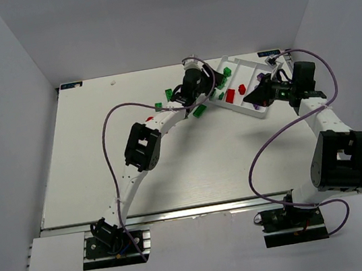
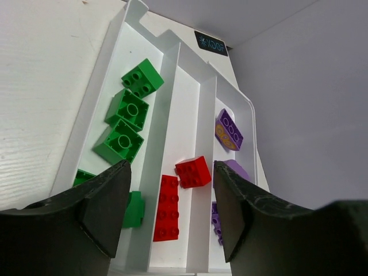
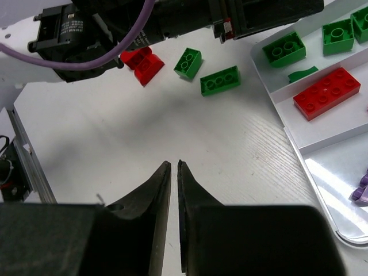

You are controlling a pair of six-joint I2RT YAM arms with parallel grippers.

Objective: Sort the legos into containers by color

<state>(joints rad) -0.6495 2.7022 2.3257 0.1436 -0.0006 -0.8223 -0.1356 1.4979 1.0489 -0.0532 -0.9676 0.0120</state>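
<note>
Hovering near tray (image 2: 102,75): left pincer (image 2: 171,172) spread, empty; right pincer (image 3: 174,167) seemingly clenched on nothing.
Considering green brick (image 3: 220,80) beside tray: light, rigid, slick; gripping across flat sides.

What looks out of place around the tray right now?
Nothing in the tray is mixed: green, red and purple each keep to their own compartment. The odd ones lie loose on the table beside it: two red bricks and some green bricks, not yet sorted. The square red brick sits askew in the middle compartment.
</note>
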